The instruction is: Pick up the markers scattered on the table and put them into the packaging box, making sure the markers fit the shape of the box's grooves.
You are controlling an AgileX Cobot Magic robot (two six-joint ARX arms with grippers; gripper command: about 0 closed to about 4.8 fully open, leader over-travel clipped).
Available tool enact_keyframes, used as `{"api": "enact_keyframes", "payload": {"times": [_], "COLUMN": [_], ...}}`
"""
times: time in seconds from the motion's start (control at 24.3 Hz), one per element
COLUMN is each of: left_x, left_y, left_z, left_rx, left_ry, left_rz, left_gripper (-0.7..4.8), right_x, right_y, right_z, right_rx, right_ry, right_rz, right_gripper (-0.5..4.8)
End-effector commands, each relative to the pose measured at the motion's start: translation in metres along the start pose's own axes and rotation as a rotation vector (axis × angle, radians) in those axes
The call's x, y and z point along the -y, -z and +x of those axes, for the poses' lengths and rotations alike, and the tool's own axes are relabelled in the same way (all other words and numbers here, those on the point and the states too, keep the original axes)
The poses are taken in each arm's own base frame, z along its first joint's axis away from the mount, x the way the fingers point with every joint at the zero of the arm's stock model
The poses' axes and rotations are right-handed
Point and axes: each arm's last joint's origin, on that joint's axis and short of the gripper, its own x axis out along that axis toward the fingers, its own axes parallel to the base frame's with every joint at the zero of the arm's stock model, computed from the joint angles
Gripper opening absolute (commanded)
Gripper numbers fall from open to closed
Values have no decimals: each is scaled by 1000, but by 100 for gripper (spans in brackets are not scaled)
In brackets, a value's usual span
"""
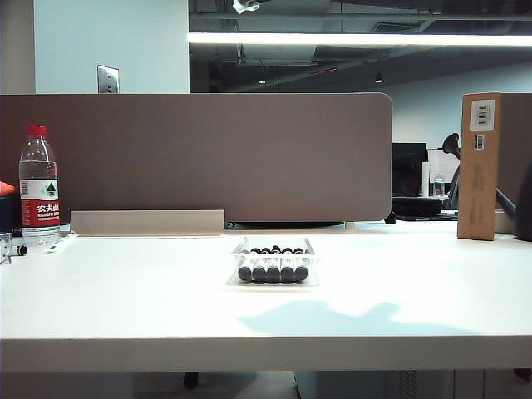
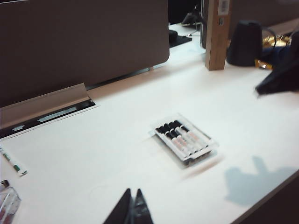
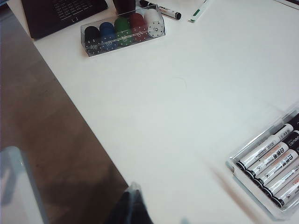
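The left gripper [image 2: 132, 205] has its two dark fingers pressed together and holds nothing; it hangs over bare table [image 2: 117, 158], and the packaging box [image 2: 184, 138] lies ahead of the tips, well apart from them. In this clear tray the markers [image 2: 183, 138] lie side by side, each in its groove. The right gripper [image 3: 132, 203] is also closed and empty, above the table edge; the same box is off to one side of its fingers, well apart, and a clear case of coloured caps [image 3: 122, 30] sits far beyond them.
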Motion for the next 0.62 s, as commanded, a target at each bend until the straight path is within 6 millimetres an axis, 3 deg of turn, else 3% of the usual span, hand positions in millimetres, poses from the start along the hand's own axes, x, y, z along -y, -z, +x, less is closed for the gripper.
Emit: {"api": "enact_keyframes", "payload": {"times": [0.04,0.25,0.29,0.49,0.62], "left_x": [0,2,4,4,1], "left_y": [9,35,49,99,125], "left_z": [9,36,51,83,90], "left_rx": [-39,-70,-28,86,63], "left_ry": [-120,-406,-510,-474,-426], "left_rz": [74,92,57,-75,-123], "left_gripper": [-2,-2,-2,-2,-2], "right_x": [-1,-1,-1,-1,-1], "right_y": [-3,-3,-3,-3,-3], "right_z": [-2,-2,-2,-2,-2], "right_rx": [23,24,23,24,23], "right_ry": [0,0,0,-1,0], "right_rz": [-4,-5,-5,-4,-5], "right_gripper": [-5,-5,-5,-4,-5]}}
